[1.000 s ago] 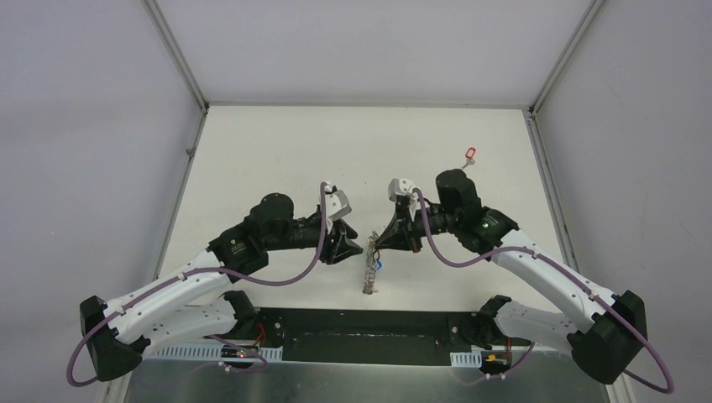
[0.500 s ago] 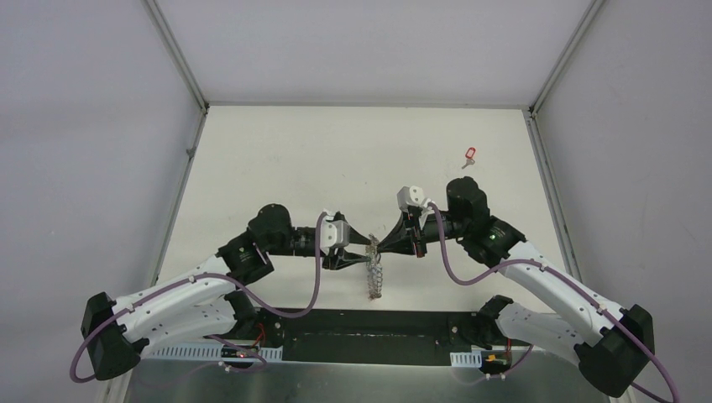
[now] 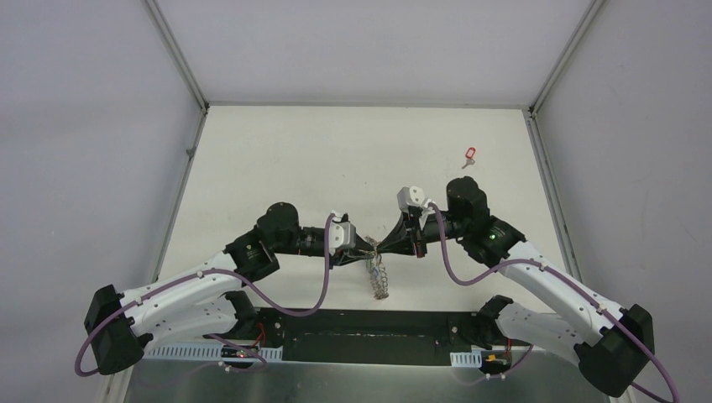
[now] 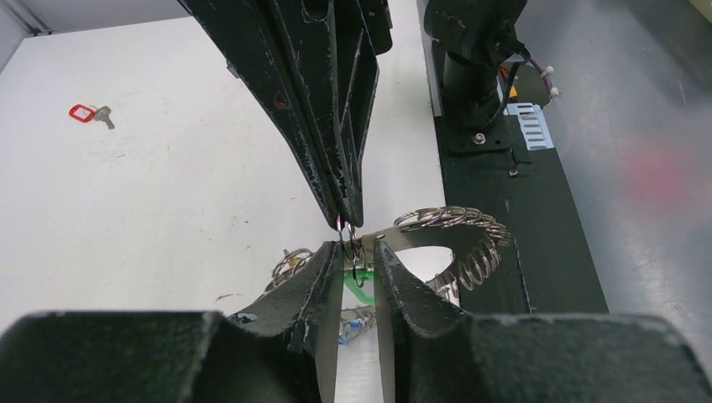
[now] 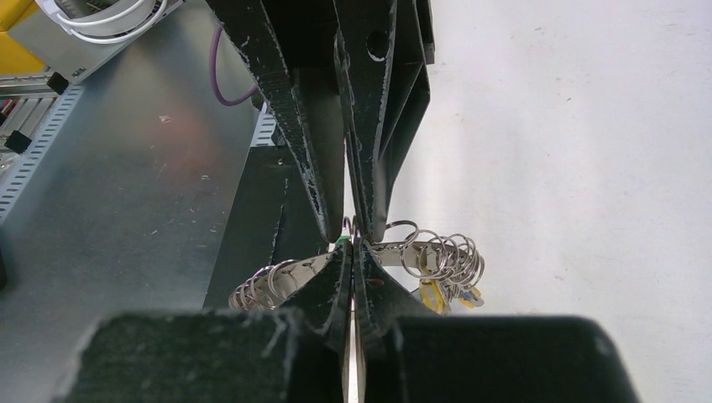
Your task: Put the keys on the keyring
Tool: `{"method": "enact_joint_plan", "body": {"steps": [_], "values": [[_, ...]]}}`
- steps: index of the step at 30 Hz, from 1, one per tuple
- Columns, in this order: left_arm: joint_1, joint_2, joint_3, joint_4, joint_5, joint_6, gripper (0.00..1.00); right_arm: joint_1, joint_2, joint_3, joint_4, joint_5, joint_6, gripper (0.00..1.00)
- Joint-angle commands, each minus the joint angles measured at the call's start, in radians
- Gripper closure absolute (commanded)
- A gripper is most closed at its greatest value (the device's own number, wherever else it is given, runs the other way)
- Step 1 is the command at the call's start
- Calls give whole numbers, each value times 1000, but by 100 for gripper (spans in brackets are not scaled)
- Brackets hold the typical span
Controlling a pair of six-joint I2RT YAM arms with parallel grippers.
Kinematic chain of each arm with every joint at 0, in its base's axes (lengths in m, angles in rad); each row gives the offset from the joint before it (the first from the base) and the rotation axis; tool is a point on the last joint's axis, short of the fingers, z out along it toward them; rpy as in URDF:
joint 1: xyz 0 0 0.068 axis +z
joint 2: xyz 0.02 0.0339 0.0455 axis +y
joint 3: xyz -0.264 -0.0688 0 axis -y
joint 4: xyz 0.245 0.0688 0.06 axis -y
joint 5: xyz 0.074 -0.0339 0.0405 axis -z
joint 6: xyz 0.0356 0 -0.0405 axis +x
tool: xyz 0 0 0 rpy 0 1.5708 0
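Right gripper (image 5: 353, 252) pinched closed on the keyring (image 3: 379, 279) top edge; the ring hangs below. Left gripper (image 4: 358, 259) nose-to-nose with it, jaws a narrow gap apart around a small loop, grip unclear. Green-tagged key (image 4: 359, 290) hangs on the keyring. Red-tagged key (image 3: 469, 154) lies well beyond the keyring.

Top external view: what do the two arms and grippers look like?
The left arm and right arm match: white links, black joints, a looping purple cable each, a white camera block at the wrist. The left gripper and right gripper have black, tapered, scuffed fingers. The right arm shows a green light.
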Motion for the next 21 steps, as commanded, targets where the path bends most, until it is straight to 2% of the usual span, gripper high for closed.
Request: {"method": "enact_joint_plan", "body": {"steps": [1, 6, 9, 12, 15, 18, 21], "values": [[-11, 1, 39, 60, -23, -5, 80, 6, -12, 34, 74, -44, -18, 100], [-10, 12, 44, 60, -48, -46, 88, 6, -7, 31, 74, -39, -21, 100], [-12, 9, 46, 56, -68, -70, 98, 6, -2, 34, 74, -38, -23, 100], [-12, -4, 63, 23, -98, -93, 100, 6, 1, 35, 70, -30, -31, 99], [-12, -18, 106, -72, -138, -113, 100, 6, -3, 43, 49, -24, -52, 86], [-10, -22, 169, -202, -147, -120, 100, 6, -11, 58, 23, -15, -64, 64], [-11, -17, 234, -326, -147, -130, 100, 6, -20, 74, 3, -6, -74, 47]]}}
